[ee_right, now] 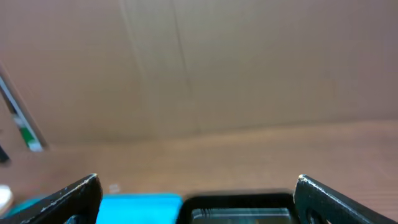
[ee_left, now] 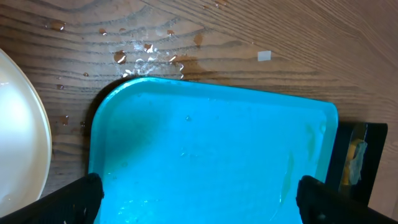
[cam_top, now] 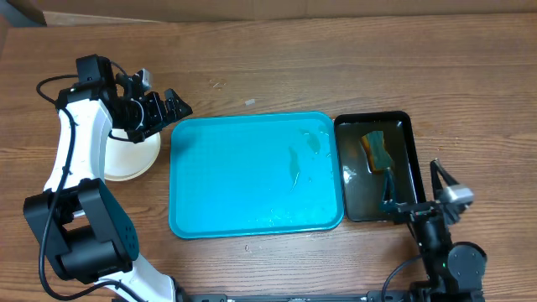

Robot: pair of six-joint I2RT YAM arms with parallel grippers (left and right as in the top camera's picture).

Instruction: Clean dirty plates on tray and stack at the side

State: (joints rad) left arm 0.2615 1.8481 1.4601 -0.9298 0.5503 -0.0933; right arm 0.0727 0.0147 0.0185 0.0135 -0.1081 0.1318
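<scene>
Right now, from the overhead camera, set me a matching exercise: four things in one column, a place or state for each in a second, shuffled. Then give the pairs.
Column one:
1. plates
2. turquoise tray
3. black tray
4. sponge

Column two:
A. lying inside the black tray
B. wet-streaked, with no plate on it
C. off to the left of the turquoise tray
D. close against the right end of the turquoise tray

Pairs: 1-C, 2-B, 3-D, 4-A
</scene>
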